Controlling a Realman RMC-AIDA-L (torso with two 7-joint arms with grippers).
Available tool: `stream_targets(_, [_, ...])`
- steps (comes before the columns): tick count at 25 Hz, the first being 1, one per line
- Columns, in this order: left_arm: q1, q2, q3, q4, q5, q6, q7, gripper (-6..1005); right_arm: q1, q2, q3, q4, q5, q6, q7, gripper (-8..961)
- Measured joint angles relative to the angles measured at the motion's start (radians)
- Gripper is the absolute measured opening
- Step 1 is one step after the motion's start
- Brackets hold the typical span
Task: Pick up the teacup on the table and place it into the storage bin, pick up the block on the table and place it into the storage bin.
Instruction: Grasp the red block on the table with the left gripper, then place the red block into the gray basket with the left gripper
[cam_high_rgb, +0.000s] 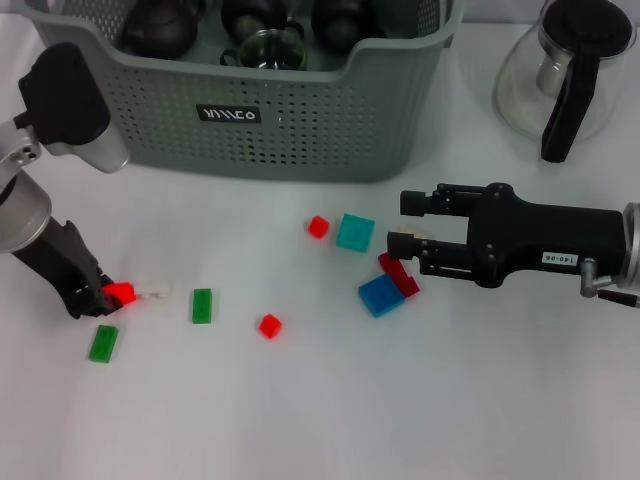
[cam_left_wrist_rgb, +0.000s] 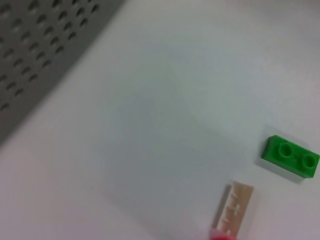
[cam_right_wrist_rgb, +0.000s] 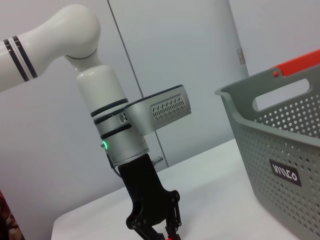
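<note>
The grey-green storage bin (cam_high_rgb: 300, 130) stands at the back of the table, with dark pots and a glass cup (cam_high_rgb: 264, 47) inside it. No teacup shows on the table itself. My left gripper (cam_high_rgb: 100, 300) is low at the table's left, closing on a small red block (cam_high_rgb: 119, 293); the right wrist view also shows this gripper (cam_right_wrist_rgb: 167, 233) down at the table. My right gripper (cam_high_rgb: 415, 233) hovers open on the right, well above the table, near a red brick (cam_high_rgb: 400, 274) and a blue block (cam_high_rgb: 380, 296).
Loose on the table lie two green blocks (cam_high_rgb: 202, 305) (cam_high_rgb: 103, 343), two small red blocks (cam_high_rgb: 318, 227) (cam_high_rgb: 269, 325), a teal block (cam_high_rgb: 354, 232) and a white piece (cam_high_rgb: 155, 290). A glass carafe (cam_high_rgb: 560, 75) with a black handle stands back right.
</note>
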Motion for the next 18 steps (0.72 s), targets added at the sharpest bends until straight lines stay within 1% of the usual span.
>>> stream_targets(2, [0.000,-0.002,-0.009,0.008,0.000,0.000,-0.001,209,0.000,0.000,0.000,0.000,0.000,0.000,0.000,642])
stream_targets(5, [0.001,-0.007,-0.038,0.038,-0.001,0.012,0.000,200,0.000,0.000,0.000,0.000,0.000,0.000,0.000,642])
stream_targets(7, [-0.008,-0.008,-0.076,0.052,-0.006,0.037,0.007,194,0.000,0.000,0.000,0.001,0.000,0.000,0.000,642])
stream_targets(8, [-0.020,-0.007,-0.115,0.055,-0.020,0.067,0.017,191,0.000,0.000,0.000,0.001,0.000,0.000,0.000,642])
stream_targets(10, [-0.051,0.002,-0.213,0.055,-0.064,0.125,0.033,185,-0.001,0.000,0.000,0.001,0.000,0.000,0.000,642])
stream_targets(11, [-0.070,0.012,-0.276,0.046,-0.096,0.159,0.036,186,-0.001,0.000,0.001,0.001,0.000,0.000,0.000,642])
stream_targets(12, [-0.093,0.027,-0.348,0.029,-0.136,0.196,0.039,188,-0.001,0.000,0.001,0.001,0.000,0.000,0.000,642])
stream_targets(13, [-0.120,0.051,-0.433,-0.004,-0.186,0.244,0.040,189,-0.002,0.000,0.001,0.001,0.000,0.000,0.000,642])
stream_targets(14, [-0.136,0.065,-0.483,-0.035,-0.228,0.272,0.040,191,-0.002,0.000,0.001,0.002,0.000,-0.001,0.000,642])
stream_targets(15, [-0.155,0.086,-0.542,-0.078,-0.274,0.302,0.040,192,-0.002,0.000,0.001,0.002,0.000,-0.001,0.000,642])
stream_targets(18, [-0.195,0.163,-0.688,-0.289,-0.458,0.380,0.035,196,-0.004,0.000,0.002,0.002,0.000,-0.002,0.000,642])
